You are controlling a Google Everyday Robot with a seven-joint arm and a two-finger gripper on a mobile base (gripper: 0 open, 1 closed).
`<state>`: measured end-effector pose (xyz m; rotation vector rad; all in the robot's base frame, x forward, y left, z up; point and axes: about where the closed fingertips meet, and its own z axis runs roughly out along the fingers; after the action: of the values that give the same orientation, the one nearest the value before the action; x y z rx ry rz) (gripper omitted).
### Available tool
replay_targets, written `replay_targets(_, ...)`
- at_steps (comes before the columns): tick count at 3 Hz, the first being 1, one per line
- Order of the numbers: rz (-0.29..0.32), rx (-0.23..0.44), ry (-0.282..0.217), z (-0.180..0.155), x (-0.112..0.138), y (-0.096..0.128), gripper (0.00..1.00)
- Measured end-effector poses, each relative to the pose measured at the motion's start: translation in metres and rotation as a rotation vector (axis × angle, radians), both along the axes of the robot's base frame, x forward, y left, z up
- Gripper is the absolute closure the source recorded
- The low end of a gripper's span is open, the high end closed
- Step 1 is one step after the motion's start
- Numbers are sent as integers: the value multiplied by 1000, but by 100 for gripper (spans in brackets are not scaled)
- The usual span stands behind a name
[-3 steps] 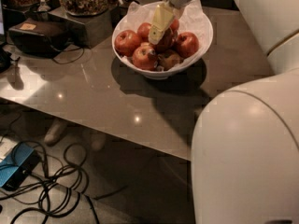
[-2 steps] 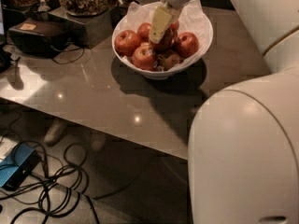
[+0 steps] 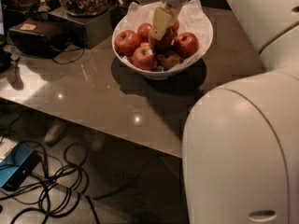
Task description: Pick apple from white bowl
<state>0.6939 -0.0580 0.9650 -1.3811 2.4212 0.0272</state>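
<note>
Over white bowl (image 3: 188,65), gripper (image 3: 157,31) seemingly on apple (image 3: 166,41)

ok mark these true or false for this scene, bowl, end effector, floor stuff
1. The white bowl stands on the grey table. True.
2. The end effector hangs over the floor, away from the bowl. False: it is above the bowl, low among the apples.
3. The bowl holds a single apple. False: several red apples lie in it.
4. Dark cables lie tangled on the floor at lower left. True.
</note>
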Motion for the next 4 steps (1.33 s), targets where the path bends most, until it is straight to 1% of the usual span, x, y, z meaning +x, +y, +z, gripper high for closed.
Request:
replay_targets(1, 0, 0, 0, 0, 0, 0, 45)
replay_targets(3, 20, -8, 20, -10, -1, 1, 31)
replay_targets(4, 28, -15, 25, -12, -1, 2, 32)
